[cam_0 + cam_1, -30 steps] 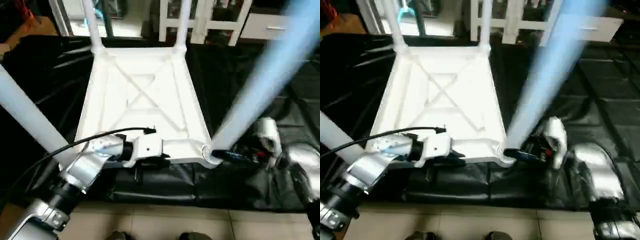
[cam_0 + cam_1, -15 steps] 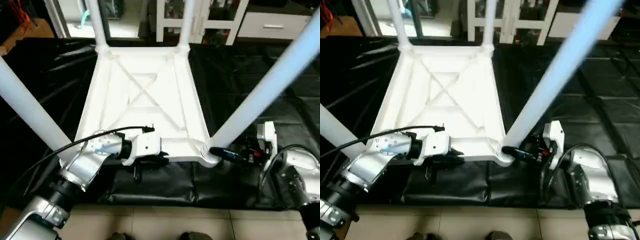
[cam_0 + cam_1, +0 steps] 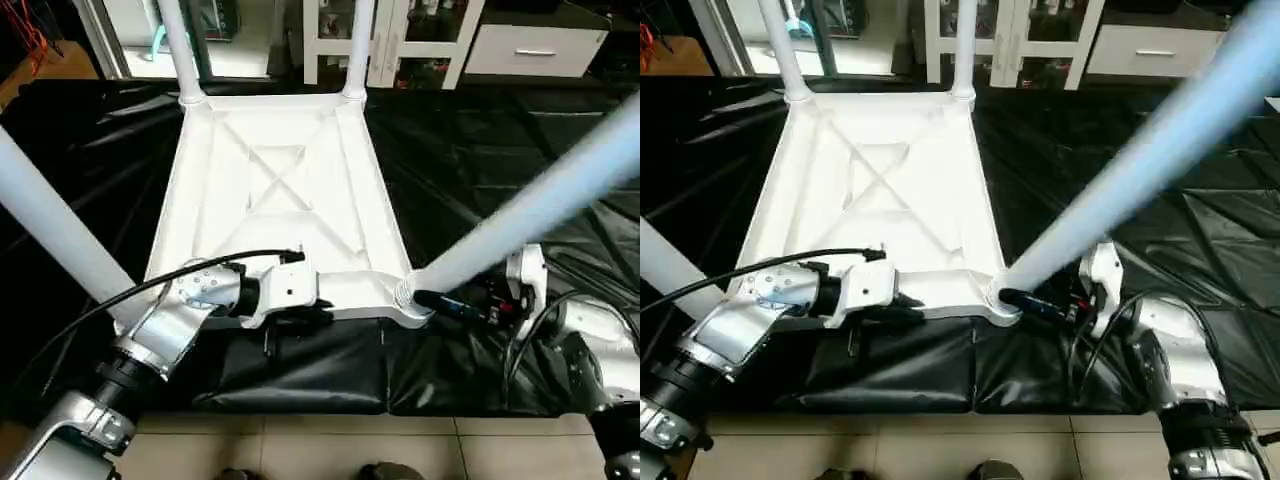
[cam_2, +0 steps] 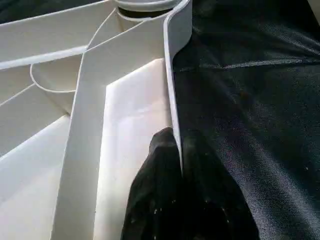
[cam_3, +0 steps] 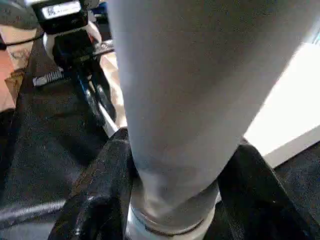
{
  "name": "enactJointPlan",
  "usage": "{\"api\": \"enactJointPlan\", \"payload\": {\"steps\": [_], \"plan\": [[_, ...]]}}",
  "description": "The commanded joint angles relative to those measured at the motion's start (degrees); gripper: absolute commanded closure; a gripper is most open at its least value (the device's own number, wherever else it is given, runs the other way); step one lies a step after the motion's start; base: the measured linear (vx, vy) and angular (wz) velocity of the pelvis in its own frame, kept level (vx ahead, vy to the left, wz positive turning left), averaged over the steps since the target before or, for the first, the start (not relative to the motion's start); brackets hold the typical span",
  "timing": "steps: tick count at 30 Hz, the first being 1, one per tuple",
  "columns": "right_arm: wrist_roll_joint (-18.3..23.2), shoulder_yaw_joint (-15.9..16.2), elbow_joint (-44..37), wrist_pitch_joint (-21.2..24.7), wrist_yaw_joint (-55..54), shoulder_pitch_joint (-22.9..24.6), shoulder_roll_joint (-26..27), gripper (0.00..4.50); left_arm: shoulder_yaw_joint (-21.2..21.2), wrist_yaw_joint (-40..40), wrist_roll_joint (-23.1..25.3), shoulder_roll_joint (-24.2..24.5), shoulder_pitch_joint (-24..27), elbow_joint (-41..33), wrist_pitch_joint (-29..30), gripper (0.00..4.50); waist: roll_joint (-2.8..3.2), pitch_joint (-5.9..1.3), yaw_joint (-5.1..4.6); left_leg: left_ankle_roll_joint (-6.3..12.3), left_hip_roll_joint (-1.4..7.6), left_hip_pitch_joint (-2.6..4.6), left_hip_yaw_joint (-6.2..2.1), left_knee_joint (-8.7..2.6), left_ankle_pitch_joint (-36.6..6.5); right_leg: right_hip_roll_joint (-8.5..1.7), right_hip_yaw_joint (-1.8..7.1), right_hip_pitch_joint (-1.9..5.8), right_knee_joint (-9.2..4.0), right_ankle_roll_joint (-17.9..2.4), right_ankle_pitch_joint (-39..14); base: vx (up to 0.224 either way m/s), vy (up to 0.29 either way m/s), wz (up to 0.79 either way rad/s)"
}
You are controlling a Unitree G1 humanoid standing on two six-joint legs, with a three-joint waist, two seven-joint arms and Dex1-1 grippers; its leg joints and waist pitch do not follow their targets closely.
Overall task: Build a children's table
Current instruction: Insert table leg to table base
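Black sheeting is spread over the work surface, and on it the table top is laid upside down, its diagonal ribs facing up, its near edge lying close to the near edge of the sheeting.

Four white legs are seen at the four corners. The two at the far corners, the far-left leg and the far-right leg, are stood upright in their sockets and can be judged as fitted. The near-left leg rises from the near-left corner, though its foot is hidden behind the left forearm, so how well it is seated cannot be told. The near-right leg is planted in the near-right corner socket but is leaned well over to the right, not upright like the far pair; it is judged to be the last one, not yet seated home.

The right gripper is clamped round the base of that leaning leg, just above the socket, one black finger on each side of the tube. The left gripper is pinched together on the thin near rim of the top, between the two near corners, one finger inside the rim and one outside, so the top is steadied.

Most of the build appears done. What seems left is for the leaning leg to be straightened and pressed or twisted fully in, and the table then to be turned onto its feet.
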Motion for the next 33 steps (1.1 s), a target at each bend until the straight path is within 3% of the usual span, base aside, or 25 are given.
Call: {"api": "enactJointPlan", "payload": {"steps": [1,10,14,15,16,19,20,22,23,25,33], "plan": [[-6.20,4.82,3.99,2.13,0.80,2.35,-0.70,2.52,-1.65,-0.51,2.69,0.93,0.77,1.46,0.40,4.50,-0.43,-2.48,-0.18,4.05,0.86,0.62,-0.25,-3.61,-13.32,-2.84,1.67,1.55,-5.10,-14.80,-10.41,0.000,0.000,0.00],[-11.36,8.85,7.66,2.21,3.18,-0.05,-3.11,2.52,-1.80,-0.76,2.74,0.80,0.59,1.64,0.35,4.50,-0.51,-2.51,-0.35,3.63,0.91,0.64,-0.27,-3.71,-13.62,-2.66,1.53,1.50,-4.91,-15.17,-8.57,0.000,0.000,0.00],[-11.61,9.32,8.18,2.49,3.48,-1.53,-2.93,2.52,-1.82,-0.75,2.76,0.78,0.55,1.64,0.37,4.50,-0.50,-2.39,-0.33,2.67,1.04,0.89,-0.29,-3.93,-16.23,-2.71,1.58,1.23,-5.28,-14.53,-11.49,0.000,0.000,0.00],[-11.49,9.62,8.32,2.95,3.63,-2.34,-2.88,2.52,-1.85,-0.69,2.78,0.74,0.52,1.67,0.38,4.50,-1.25,-2.46,-0.45,2.51,1.03,0.84,-0.26,-3.92,-16.85,-2.65,1.60,1.25,-5.39,-14.17,-12.46,0.000,0.000,0.00],[-11.79,10.64,8.19,4.19,4.96,-2.99,-3.25,2.52,-1.84,-0.62,2.75,0.74,0.51,1.61,0.48,4.50,-0.93,-2.38,-0.40,2.43,1.05,0.84,-0.38,-4.02,-17.27,-2.75,1.62,1.14,-5.39,-13.94,-13.64,0.000,0.000,0.00],[-12.77,12.71,8.25,5.95,7.38,-3.57,-3.96,2.52,-1.79,-0.42,2.86,0.87,0.67,1.38,0.63,4.50,-1.32,-2.35,-0.45,2.43,1.10,0.83,-0.39,-4.03,-17.22,-2.71,1.68,1.05,-5.48,-13.48,-14.68,0.000,0.000,0.00],[-13.09,13.18,8.34,6.15,7.90,-3.60,-4.08,2.52,-1.77,-0.34,2.92,0.93,0.74,1.29,0.67,4.50,-1.13,-2.40,-0.34,2.52,1.15,0.92,-0.33,-4.00,-16.72,-2.75,1.74,0.97,-5.46,-13.53,-13.83,0.000,0.000,0.00],[-13.32,13.26,8.59,6.03,8.09,-3.68,-4.03,2.52,-1.78,-0.29,2.95,0.95,0.78,1.25,0.68,4.50,-1.11,-2.57,-0.29,2.60,1.17,0.92,-0.26,-3.96,-15.69,-2.73,1.71,1.08,-5.31,-13.88,-11.65,0.000,0.000,0.00],[-13.17,13.41,8.41,6.75,8.65,-3.52,-4.02,2.52,-1.72,-0.28,2.84,0.99,0.93,1.06,0.91,4.50,-1.50,-2.64,-0.34,2.75,1.16,0.85,-0.20,-3.91,-15.23,-2.68,1.70,1.17,-5.27,-13.99,-10.82,0.000,0.000,0.00],[-13.21,13.55,8.28,6.97,8.90,-3.29,-4.02,2.52,-1.69,-0.28,2.81,1.07,1.04,0.92,1.02,4.50,-1.32,-2.65,-0.27,3.04,1.20,0.82,-0.22,-3.96,-14.46,-2.66,1.65,1.24,-5.04,-14.58,-8.63,0.000,0.000,0.00],[-13.19,14.36,8.89,6.98,8.78,-3.77,-3.46,2.52,-1.76,-0.18,2.90,0.88,0.77,1.13,0.93,4.50,-1.30,-2.51,-0.30,2.03,1.24,0.94,-0.31,-4.22,-17.26,-2.69,1.68,1.00,-5.41,-13.83,-12.15,0.000,0.000,0.00]]}}
